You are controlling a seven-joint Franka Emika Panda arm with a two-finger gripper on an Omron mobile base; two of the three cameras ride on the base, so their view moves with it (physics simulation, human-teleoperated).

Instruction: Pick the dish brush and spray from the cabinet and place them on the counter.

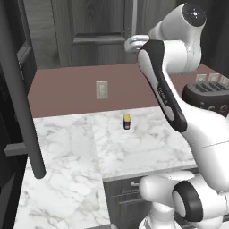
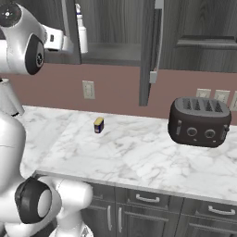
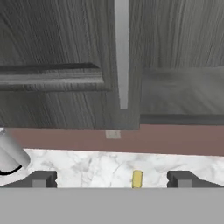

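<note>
Spray (image 2: 82,32) stands upright on the grey shelf of the cabinet (image 2: 111,28), at the left end of the open compartment in the right base view; its nozzle sits near the top edge of that picture and its long axis runs straight up and down. The gripper (image 3: 111,177) looks toward the cabinet front with its two dark tips set wide apart and nothing between them. In the hand view, a closed door panel fills the left, a long pale bar handle (image 3: 122,52) hangs down the middle, and the shelf opening lies to the right of that handle.

The hand is raised to about shelf height beside the cabinet's left part, so my reading is that the bottle lies ahead of the hand and off to one side rather than square in front of the tips. The dish brush I cannot make out on the shelf from here; it may lie deeper inside.

Below, the counter (image 2: 139,157) carries a small yellow-and-dark block (image 2: 98,125) near the wall, and further right a dark toaster (image 2: 199,121). The marble between them looks like open room for setting things down.
</note>
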